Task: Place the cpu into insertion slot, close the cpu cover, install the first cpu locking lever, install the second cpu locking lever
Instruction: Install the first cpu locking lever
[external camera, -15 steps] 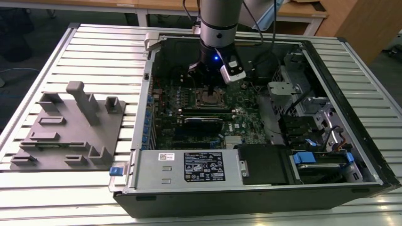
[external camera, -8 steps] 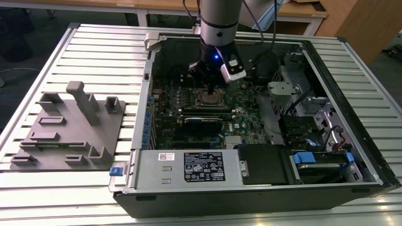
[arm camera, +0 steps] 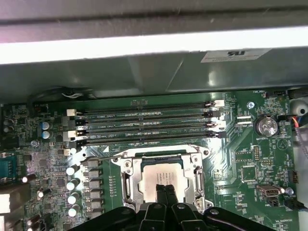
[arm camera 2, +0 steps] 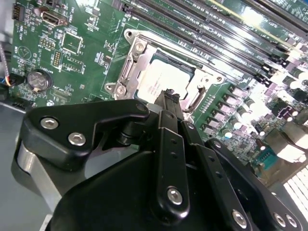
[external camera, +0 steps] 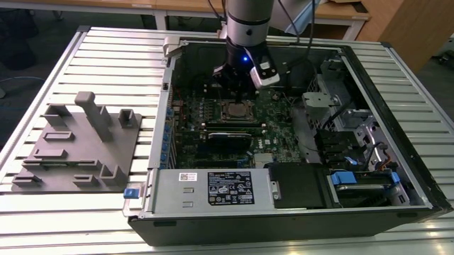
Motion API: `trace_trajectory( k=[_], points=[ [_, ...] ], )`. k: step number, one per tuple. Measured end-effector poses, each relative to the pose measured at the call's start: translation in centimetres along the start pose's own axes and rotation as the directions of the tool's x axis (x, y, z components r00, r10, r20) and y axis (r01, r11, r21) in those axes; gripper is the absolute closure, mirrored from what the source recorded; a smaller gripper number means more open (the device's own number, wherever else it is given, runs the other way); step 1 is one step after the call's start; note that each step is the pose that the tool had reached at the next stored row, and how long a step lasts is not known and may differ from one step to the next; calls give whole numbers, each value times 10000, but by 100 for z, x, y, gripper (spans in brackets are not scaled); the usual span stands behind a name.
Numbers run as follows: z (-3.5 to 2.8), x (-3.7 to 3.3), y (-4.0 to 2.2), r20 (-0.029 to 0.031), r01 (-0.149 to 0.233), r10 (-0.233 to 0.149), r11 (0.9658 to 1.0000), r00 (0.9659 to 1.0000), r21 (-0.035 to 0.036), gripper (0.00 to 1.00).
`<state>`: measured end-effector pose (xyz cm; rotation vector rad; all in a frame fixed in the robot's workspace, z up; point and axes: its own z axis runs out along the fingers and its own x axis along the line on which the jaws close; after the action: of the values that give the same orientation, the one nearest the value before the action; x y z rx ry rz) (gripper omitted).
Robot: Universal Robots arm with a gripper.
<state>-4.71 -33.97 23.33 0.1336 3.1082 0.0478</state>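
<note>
In the exterior view, an open computer case [external camera: 394, 127] lay on the slatted tabletop [external camera: 106, 58], with a grey moulded tray [external camera: 78, 154] just beside it toward the exterior view's left. The arm reached straight down into the case, so the gripper [external camera: 237, 100] stood over the green motherboard [external camera: 280, 125] directly above the chip [external camera: 238, 111]. Coming in from overhead probably kept it clear of the case walls. In the second wrist view, the gripper [arm camera 2: 168, 95] had its two fingers pressed together with nothing visible between them. Their joined tips met the near edge of the chip [arm camera 2: 156, 79], touching it or just above it; I could not tell which. A closed, narrow tip suits pressing or nudging a small part better than a spread one, which may be why the fingers were held that way. The memory slots [arm camera 2: 202, 29] ran along the far side of the chip, apart from the fingers. In the first wrist view, the chip [arm camera: 161, 177] sat flat and square inside the socket [arm camera: 159, 160], its pale metal top facing up, so the seating step looked done. The silver cover [arm camera: 195, 173] appeared to lie down around it, framing the chip through its window, though whether it was latched could not be told. The gripper [arm camera: 163, 188], fingers together, pointed at the chip's near edge, well short of the memory slots [arm camera: 144, 125] beyond.
</note>
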Motion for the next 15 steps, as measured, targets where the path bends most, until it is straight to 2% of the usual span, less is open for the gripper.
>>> trace_trajectory(
  k=[8,15],
  points=[
    [-92,-3,3,1,-1,1,10000,10000,-1,89],
    [-101,-3,3,1,0,0,10000,10000,-1,89]
  ],
)
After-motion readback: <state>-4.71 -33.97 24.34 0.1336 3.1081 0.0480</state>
